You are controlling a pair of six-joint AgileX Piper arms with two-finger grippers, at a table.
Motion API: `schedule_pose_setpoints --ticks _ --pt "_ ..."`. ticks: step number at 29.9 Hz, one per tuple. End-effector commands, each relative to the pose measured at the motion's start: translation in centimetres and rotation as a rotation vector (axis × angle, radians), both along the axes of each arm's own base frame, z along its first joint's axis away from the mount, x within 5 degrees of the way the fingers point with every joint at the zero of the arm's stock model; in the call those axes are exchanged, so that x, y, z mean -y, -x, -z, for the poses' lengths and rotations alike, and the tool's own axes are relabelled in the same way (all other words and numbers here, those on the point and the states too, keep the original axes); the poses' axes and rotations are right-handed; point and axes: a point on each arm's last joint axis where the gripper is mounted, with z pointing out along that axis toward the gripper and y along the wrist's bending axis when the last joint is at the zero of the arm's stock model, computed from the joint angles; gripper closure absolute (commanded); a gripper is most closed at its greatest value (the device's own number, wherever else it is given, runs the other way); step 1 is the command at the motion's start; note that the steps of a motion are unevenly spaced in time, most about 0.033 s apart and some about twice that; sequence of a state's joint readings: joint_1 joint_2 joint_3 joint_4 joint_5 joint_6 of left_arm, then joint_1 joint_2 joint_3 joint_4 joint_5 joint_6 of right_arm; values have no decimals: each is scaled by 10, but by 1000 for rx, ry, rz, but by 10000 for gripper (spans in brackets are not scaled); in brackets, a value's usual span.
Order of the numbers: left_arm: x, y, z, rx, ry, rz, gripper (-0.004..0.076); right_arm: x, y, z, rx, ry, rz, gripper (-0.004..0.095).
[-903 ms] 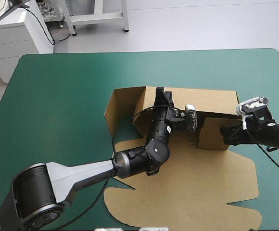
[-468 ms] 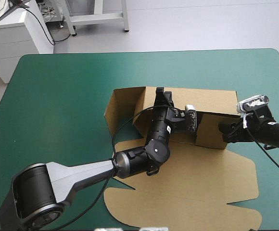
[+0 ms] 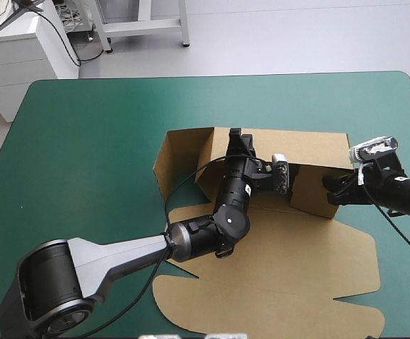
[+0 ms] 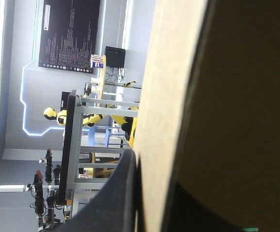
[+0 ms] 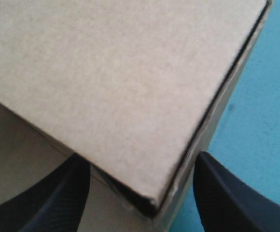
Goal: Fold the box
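Box [image 3: 283,268] sitting half-raised mid-table, left gripper [image 3: 235,140] clamping its far wall, right gripper [image 3: 331,189] fingers standing apart, straddling right-wall corner.

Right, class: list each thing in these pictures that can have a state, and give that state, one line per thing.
box: partly folded, back and side walls raised.
front sheet: unfolded, flat on the teal-green cover.
left gripper: shut on the box, at the top edge of the back wall.
right gripper: open, one finger on each side of the box's right corner.
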State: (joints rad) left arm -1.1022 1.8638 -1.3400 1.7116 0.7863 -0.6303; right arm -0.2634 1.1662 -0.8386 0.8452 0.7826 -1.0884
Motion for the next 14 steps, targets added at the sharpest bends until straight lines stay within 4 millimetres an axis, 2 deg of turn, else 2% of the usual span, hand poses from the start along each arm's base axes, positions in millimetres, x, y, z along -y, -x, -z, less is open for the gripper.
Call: schedule_pose_setpoints --ticks 1,4,6,14 --pt "4 9 -18 -14 76 63 732 1 -4 -17 89 -35 50 332" --pt "4 9 -18 -3 43 72 732 1 -4 -17 90 -44 53 341" --pt "4 9 -18 -3 41 72 732 1 -4 -18 92 -47 57 400" --pt "4 9 -18 -3 41 72 732 2 -9 -13 75 -66 65 881"
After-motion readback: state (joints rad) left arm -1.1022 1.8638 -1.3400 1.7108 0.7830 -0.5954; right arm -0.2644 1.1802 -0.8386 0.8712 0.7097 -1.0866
